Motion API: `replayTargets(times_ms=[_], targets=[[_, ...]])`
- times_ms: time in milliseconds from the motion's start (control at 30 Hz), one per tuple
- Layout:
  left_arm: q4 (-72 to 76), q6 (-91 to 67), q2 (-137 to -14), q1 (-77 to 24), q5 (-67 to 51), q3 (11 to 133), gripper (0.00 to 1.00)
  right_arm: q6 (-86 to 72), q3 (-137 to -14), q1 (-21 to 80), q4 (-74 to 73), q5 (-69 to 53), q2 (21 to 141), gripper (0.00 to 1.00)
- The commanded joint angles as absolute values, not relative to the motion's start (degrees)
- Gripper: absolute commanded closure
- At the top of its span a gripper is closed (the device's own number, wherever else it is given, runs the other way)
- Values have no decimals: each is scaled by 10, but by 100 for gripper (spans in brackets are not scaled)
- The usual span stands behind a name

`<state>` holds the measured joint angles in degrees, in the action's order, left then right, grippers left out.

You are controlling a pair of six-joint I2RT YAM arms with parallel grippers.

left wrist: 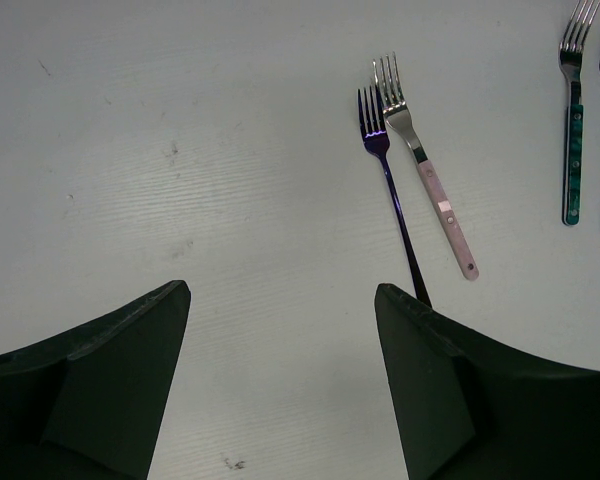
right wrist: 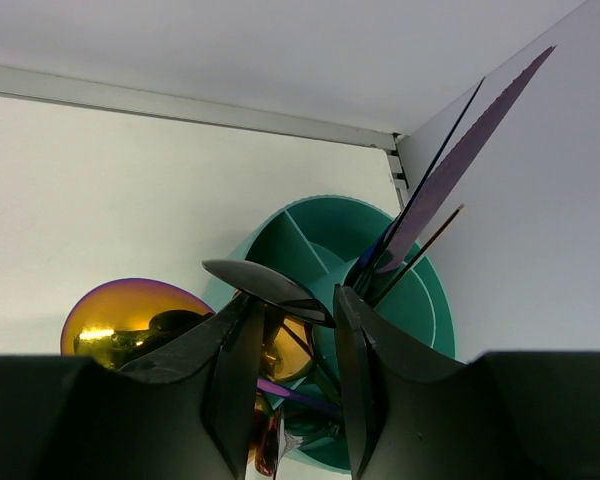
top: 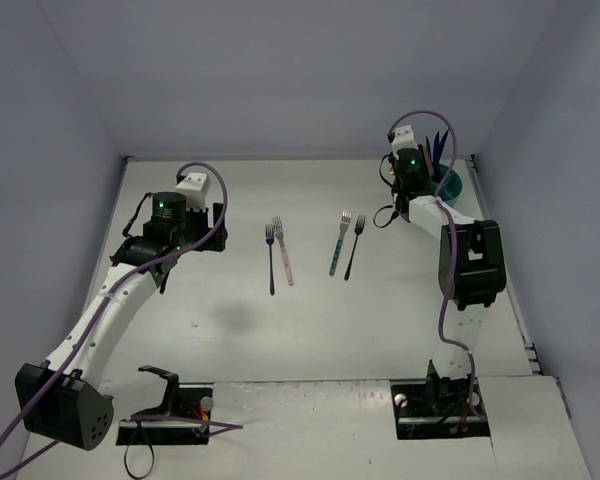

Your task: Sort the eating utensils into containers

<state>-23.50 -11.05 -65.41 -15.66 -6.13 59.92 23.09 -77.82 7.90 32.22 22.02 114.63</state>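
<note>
Fingers of the right gripper stand slightly parted above the teal caddy, with a black spoon lying across their tips (loose, judging by the gap). If the spoon snags a finger as the arm lifts, it could drag out or tip the crowded caddy, where a gold spoon and knives lean. Across the table, well left of the caddy, the left gripper hangs spread wide and empty. Four forks lie between it and the caddy, unobstructed.
</note>
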Motion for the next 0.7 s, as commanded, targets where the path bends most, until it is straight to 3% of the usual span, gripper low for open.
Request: replayTargets(times_ms=[0, 667], targets=[[-201, -104, -644, -153, -59, 606, 28, 208, -789, 75, 320, 195, 1086, 67], [-199, -105, -643, -151, -60, 605, 28, 77, -798, 117, 172, 79, 919, 45]])
